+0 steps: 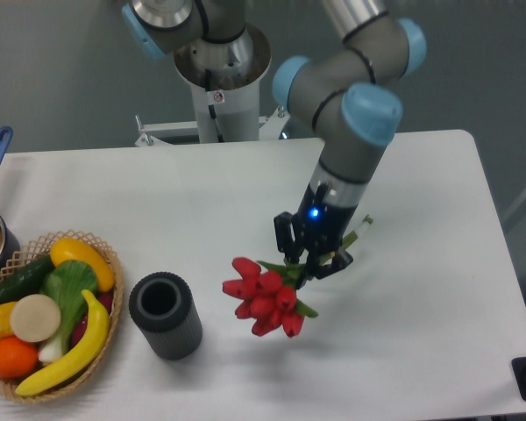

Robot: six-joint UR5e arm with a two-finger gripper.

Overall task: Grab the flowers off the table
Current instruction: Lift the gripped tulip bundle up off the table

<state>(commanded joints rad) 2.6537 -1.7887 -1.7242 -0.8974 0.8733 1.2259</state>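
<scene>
Black two-finger gripper [312, 257] on the grey-and-blue arm was clamped on the green stems of the small bunch of red tulips [265, 296], just behind the blooms. Bunch looked lifted off the large white tabletop [438, 298], red heads tilted down-left, thin stem ends poking out on the far side of the gripper. Dark ribbed cylindrical cup [165, 314] stood upright to the left of the bunch, apart from it. Wicker basket of mixed fruit and vegetables [46, 310] sat further left of the cup, near the tabletop edge.
</scene>
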